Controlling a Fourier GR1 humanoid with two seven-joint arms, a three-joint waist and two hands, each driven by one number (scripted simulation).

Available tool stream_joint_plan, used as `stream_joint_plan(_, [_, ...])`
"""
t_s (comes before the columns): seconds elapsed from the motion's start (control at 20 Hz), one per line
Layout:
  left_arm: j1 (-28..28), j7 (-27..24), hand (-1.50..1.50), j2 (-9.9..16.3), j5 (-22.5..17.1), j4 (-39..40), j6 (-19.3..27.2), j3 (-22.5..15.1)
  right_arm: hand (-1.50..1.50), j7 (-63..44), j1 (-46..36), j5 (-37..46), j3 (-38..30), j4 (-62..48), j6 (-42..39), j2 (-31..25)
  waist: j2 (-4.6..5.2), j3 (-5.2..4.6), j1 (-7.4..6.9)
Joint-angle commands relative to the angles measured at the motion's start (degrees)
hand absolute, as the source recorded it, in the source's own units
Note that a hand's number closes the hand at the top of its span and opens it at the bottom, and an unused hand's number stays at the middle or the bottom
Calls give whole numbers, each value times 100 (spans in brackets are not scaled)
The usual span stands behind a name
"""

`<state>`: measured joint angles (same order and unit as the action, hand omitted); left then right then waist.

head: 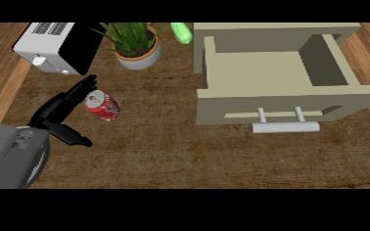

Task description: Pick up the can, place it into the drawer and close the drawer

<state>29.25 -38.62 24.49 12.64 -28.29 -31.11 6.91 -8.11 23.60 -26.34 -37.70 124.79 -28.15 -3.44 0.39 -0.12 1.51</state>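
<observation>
Head view. Left hand (63, 108) at the counter's (166, 151) left side, fingers straight and spread, thumb apart below, fingertips beside the top of the red can (103, 105); contact cannot be told, and nothing is gripped. The can lies tilted on the counter, well apart from the open drawer (278, 80) at right, whose handle (284, 127) faces the lower edge.

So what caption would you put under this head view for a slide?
Left hand, fingers straight, beside the red can; the drawer stands open on the counter's right.
</observation>
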Motion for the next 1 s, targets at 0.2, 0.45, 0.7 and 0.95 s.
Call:
stream_joint_plan(0.2, [400, -698, -150, -287, 218, 983, -74, -117, -150, -165, 27, 40, -60, 231, -2, 83, 2, 0, 6])
stream_joint_plan(0.45, [410, -929, -150, -227, 235, 1356, -263, -135, -150, -191, 106, -570, -367, 10, -193, -141, 7, -3, 45])
stream_joint_plan(0.7, [811, -787, -150, -273, 123, 1575, -439, -43, -150, -235, -129, -276, -258, -159, -185, -216, 42, -7, 56])
stream_joint_plan(0.95, [821, -687, 150, -448, 27, 1639, -710, -36, -150, -358, 181, -285, -80, 492, -138, 273, 18, -5, 50])
